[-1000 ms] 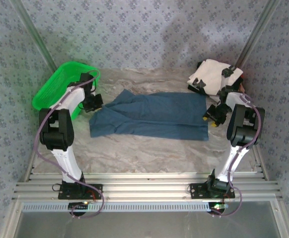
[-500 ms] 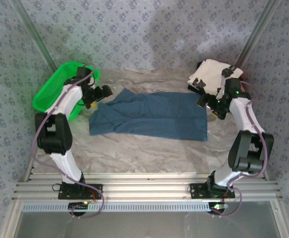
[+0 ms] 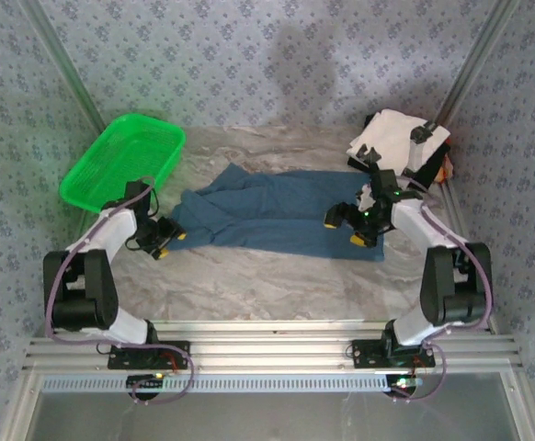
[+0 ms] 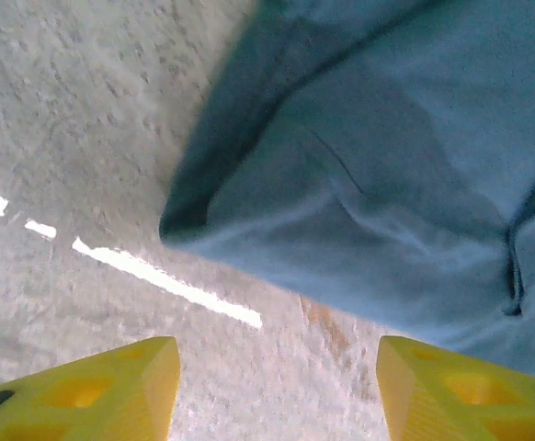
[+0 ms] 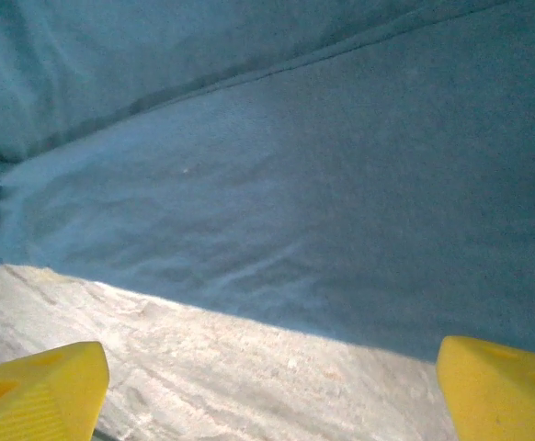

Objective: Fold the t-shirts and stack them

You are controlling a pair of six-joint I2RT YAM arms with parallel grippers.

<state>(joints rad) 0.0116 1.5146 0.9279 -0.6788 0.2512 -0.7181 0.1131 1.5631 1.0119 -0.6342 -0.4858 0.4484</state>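
My left gripper (image 3: 168, 241) sits low over the table (image 3: 249, 276), just beside the near-left corner of the blue t-shirt (image 3: 277, 209). From my left wrist, my yellow fingertips (image 4: 111, 395) stand apart with only bare marbled surface between them, so this hand is released and grasps nothing. The shirt's corner lies a little ahead of them, not touching.

My right gripper (image 3: 346, 230) hovers at the shirt's near edge, toward its right end. Its fingertips (image 5: 38, 395) are spread wide. Between them I see table, with the cloth's edge just beyond, so this hand is released too.

The blue t-shirt lies spread across the middle of the table, wrinkled, its long side running left to right. The folded stack (image 3: 394, 140), its top shirt white with black patches, rests at the far right corner. The green basket (image 3: 125, 163) sits at the far left, well apart from the shirt.
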